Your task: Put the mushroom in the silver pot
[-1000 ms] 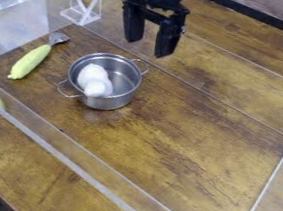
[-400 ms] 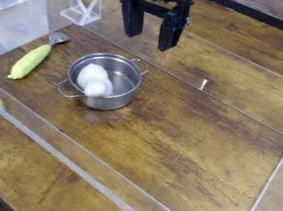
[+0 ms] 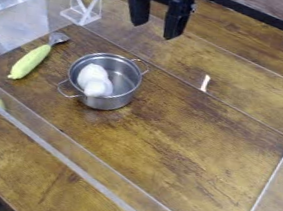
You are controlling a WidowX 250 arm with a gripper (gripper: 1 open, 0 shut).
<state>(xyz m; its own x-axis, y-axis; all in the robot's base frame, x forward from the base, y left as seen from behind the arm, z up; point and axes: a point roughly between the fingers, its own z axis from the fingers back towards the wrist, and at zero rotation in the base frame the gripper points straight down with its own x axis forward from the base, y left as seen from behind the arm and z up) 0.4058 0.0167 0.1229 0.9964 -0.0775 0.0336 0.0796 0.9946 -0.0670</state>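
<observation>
Mushroom (image 3: 94,80) lies inside the silver pot (image 3: 122,96), left of centre in the frame; the tool (image 3: 157,29), jaws spread, hangs at upper centre; placing looks done, so best keep well off the pot's rim and handles.

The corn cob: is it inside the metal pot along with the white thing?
No, the corn cob lies outside, on the table to the left of the pot in the picture.

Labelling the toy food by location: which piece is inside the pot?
The white mushroom, down in the silver pot; the yellow-green corn lies outside it, on the table.
</observation>
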